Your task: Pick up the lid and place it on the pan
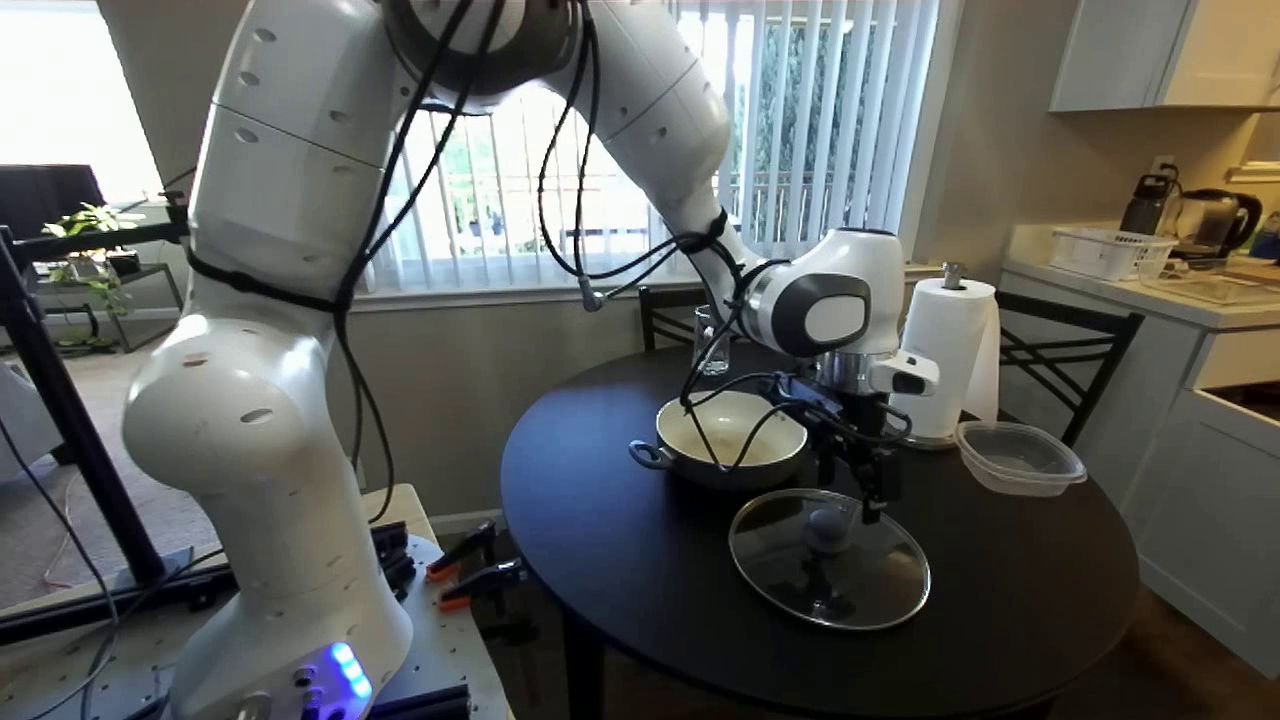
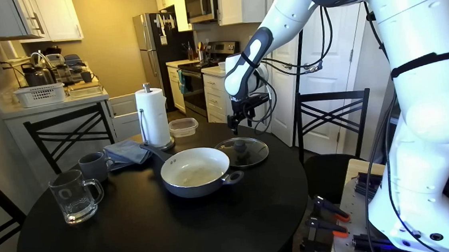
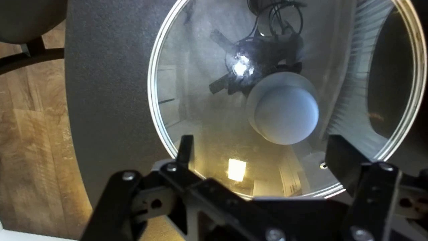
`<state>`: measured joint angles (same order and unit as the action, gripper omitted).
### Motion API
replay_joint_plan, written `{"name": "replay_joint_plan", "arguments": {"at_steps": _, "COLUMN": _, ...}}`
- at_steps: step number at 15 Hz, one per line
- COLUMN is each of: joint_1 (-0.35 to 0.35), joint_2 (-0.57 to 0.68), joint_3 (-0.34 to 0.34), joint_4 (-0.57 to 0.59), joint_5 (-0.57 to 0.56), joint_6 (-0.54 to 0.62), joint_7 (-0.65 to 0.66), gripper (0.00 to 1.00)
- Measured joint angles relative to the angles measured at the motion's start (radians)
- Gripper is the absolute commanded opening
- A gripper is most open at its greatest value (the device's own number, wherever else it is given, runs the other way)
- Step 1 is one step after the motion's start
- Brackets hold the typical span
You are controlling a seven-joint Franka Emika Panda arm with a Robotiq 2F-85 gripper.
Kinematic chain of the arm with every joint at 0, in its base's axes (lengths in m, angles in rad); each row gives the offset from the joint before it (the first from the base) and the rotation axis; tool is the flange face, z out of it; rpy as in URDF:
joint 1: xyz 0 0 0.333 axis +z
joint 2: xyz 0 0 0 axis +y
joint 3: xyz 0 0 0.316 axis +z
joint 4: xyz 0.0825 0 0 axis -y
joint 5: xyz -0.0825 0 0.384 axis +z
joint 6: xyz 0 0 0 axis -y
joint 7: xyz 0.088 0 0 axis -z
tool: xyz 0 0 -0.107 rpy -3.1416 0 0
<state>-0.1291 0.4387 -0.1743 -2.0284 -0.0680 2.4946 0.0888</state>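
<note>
The lid (image 1: 875, 590) is round clear glass with a metal rim and a rounded grey knob (image 1: 828, 530). It lies flat on the dark round table, also seen in an exterior view (image 2: 257, 155) and in the wrist view (image 3: 207, 127). The pan (image 2: 196, 172) stands upright and uncovered beside the lid, grey outside with a cream inside; it also shows in an exterior view (image 1: 720, 420). My gripper (image 1: 855, 485) is above the lid, apart from it. In the wrist view my gripper (image 3: 260, 139) is open with nothing between its fingers; the knob (image 3: 287, 113) appears just beyond the fingertips.
A paper towel roll (image 2: 153, 117), a clear plastic container (image 1: 1020, 460) and a blue cloth (image 2: 128, 151) stand or lie behind the pan. A glass mug (image 2: 74, 198) and a grey mug (image 2: 94, 167) stand on the table. The pan's long handle (image 2: 155, 151) points toward the towel roll.
</note>
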Motion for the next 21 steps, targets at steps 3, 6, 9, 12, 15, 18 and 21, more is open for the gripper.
{"name": "replay_joint_plan", "arguments": {"at_steps": 3, "joint_1": -0.001, "joint_2": 0.027, "joint_3": 0.018, "joint_4": 0.03, "joint_5": 0.041, "joint_6": -0.026, "joint_7": 0.0, "gripper": 1.0}}
{"name": "replay_joint_plan", "arguments": {"at_steps": 6, "joint_1": -0.002, "joint_2": 0.045, "joint_3": 0.039, "joint_4": 0.039, "joint_5": 0.097, "joint_6": -0.033, "joint_7": 0.0, "gripper": 1.0}}
{"name": "replay_joint_plan", "arguments": {"at_steps": 9, "joint_1": -0.002, "joint_2": 0.063, "joint_3": 0.046, "joint_4": 0.047, "joint_5": 0.122, "joint_6": -0.033, "joint_7": 0.001, "gripper": 1.0}}
{"name": "replay_joint_plan", "arguments": {"at_steps": 12, "joint_1": -0.014, "joint_2": 0.086, "joint_3": 0.038, "joint_4": 0.05, "joint_5": 0.129, "joint_6": -0.033, "joint_7": 0.019, "gripper": 1.0}}
{"name": "replay_joint_plan", "arguments": {"at_steps": 15, "joint_1": -0.043, "joint_2": 0.108, "joint_3": 0.034, "joint_4": 0.05, "joint_5": 0.161, "joint_6": -0.033, "joint_7": 0.02, "gripper": 1.0}}
{"name": "replay_joint_plan", "arguments": {"at_steps": 18, "joint_1": -0.062, "joint_2": 0.119, "joint_3": 0.042, "joint_4": 0.051, "joint_5": 0.205, "joint_6": -0.03, "joint_7": 0.02, "gripper": 1.0}}
{"name": "replay_joint_plan", "arguments": {"at_steps": 21, "joint_1": -0.066, "joint_2": 0.12, "joint_3": 0.05, "joint_4": 0.06, "joint_5": 0.23, "joint_6": -0.021, "joint_7": 0.02, "gripper": 1.0}}
